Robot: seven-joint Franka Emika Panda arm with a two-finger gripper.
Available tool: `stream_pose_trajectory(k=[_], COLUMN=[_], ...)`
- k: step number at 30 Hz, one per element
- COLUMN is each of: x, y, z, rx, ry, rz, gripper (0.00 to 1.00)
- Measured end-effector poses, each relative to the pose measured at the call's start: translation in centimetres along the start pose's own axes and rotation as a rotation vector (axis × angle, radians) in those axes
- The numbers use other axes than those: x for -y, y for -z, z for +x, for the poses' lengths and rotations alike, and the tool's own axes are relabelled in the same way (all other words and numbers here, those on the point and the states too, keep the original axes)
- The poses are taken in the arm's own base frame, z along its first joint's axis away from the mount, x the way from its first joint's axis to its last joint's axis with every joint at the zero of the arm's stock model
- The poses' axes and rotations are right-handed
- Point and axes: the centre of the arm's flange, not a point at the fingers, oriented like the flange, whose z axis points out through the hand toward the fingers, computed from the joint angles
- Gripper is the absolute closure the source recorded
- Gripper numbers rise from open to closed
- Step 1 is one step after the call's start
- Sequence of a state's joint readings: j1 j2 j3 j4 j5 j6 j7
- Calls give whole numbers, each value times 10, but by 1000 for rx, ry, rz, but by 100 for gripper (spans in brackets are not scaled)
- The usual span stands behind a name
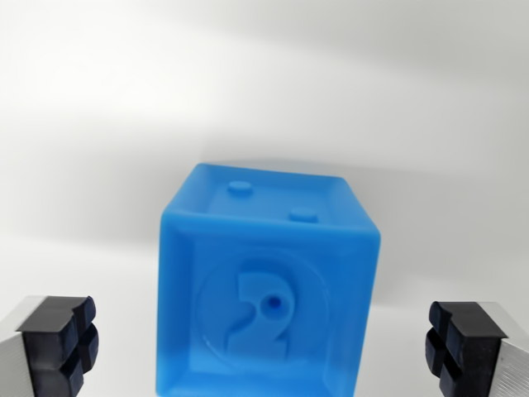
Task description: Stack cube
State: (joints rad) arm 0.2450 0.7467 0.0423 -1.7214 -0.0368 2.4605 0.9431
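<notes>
One blue cube (269,289) sits between the spread gripper (269,347) fingers

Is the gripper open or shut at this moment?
Open. The gripper's black pads stand wide apart on either side of the blue cube, touching neither face.

Blue cube (269,285) stands between the claw's (266,347) fingers, gaps both sides.

Blue cube (269,285), centre of the frame: plastic, smooth, slightly glossy with soft sheen on edges; raised numeral and two studs moulded in same material. Fingertips (59,343), lower corners: black rubbery pads, matt, grooved, mounted on brushed bare metal blocks. White tabletop (99,124): smooth, matt, faint reflection.
</notes>
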Motion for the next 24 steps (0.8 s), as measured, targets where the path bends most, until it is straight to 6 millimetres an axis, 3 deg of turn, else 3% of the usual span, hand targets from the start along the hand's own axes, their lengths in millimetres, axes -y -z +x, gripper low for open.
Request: stream_pose_trajectory(k=[10, 19, 20, 24], x=[0, 0, 0, 0], y=[-26, -38, -38, -38], z=[0, 1, 1, 1], rx=[-1, -1, -1, -1], ry=[0, -1, -1, -1], rz=[1, 1, 1, 1], gripper=[0, 0, 100, 100])
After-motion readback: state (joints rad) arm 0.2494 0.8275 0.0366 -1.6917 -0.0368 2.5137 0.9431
